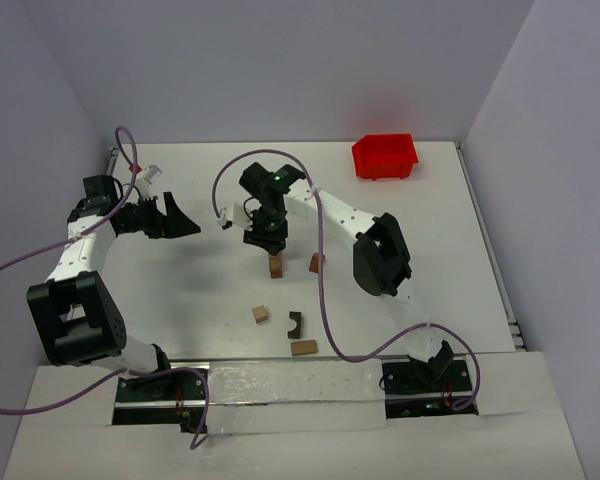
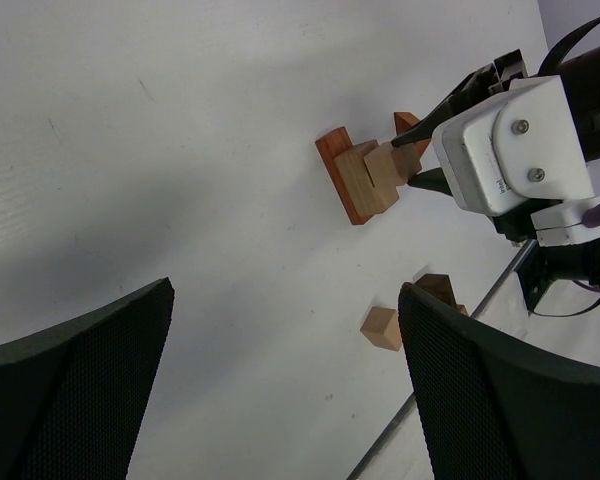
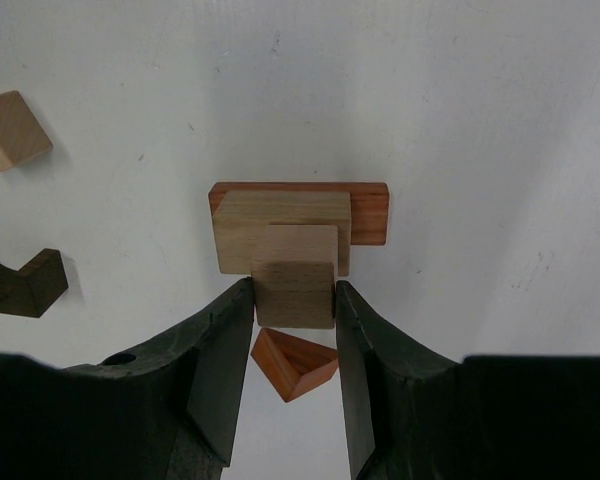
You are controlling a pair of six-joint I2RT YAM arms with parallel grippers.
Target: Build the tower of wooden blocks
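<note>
We are hovering our left gripper [image 1: 185, 220] at the left, wide open and empty. At centre, our right gripper [image 3: 293, 300] is flanking the tower [image 1: 275, 265], narrowly parted around its top block [image 3: 294, 285]; we cannot tell if it is gripping. A dragging finger could topple the tower.

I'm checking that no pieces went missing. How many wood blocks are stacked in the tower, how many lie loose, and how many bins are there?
Tower blocks: 3
Loose blocks: 4
Red bin: 1
Total: 8

My right claw [image 3: 294, 300] closely straddles the tower [image 3: 280, 225]. A red wedge [image 3: 295, 362] crowds its right, loose blocks [image 1: 296, 322] lie nearer, and the left and far sides are open.
</note>
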